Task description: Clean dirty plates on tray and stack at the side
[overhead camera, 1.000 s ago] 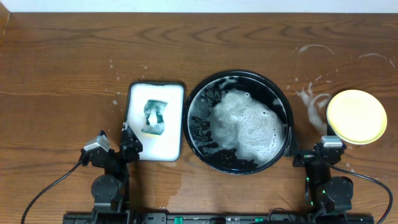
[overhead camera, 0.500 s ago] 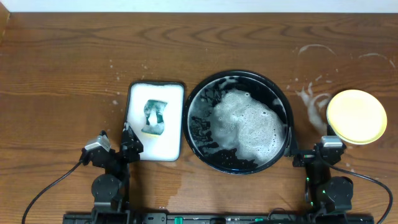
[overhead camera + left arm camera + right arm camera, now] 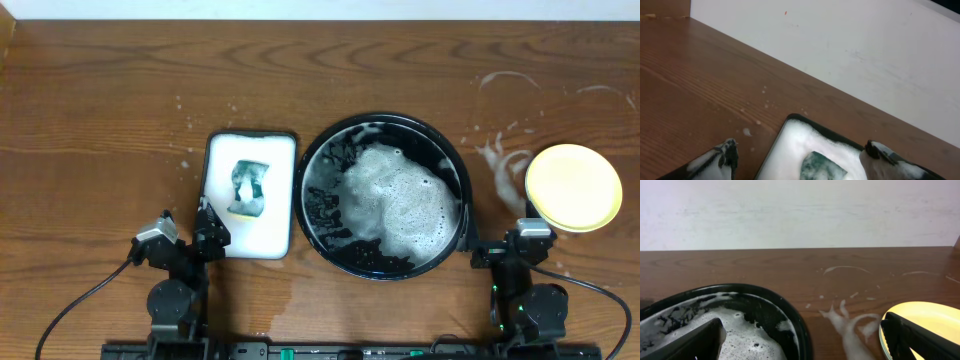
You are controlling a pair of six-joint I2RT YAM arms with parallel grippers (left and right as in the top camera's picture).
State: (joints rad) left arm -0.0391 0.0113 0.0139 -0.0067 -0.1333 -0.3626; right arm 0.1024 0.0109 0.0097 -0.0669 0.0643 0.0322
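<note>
- Your worktop is a brown wooden table (image 3: 320,70) set against a white wall (image 3: 840,40). Foam smears (image 3: 500,165) and droplets wet it toward the right edge.
- One tray (image 3: 318,235), black, sits mid-table nearer the front edge, filled with white foam.
- One yellow plate (image 3: 575,188) lies by the right edge, apart from the tray. You cannot tell whether others lie under it.
- One black dish (image 3: 275,215) sits just left of the tray, with one green sponge (image 3: 249,188) in it.
- Two grippers wait at the front edge. Your left gripper (image 3: 800,148) is spread wide, foamy and empty at the dish's near end. Your right gripper (image 3: 802,330) is spread wide and empty, between tray and plate.
</note>
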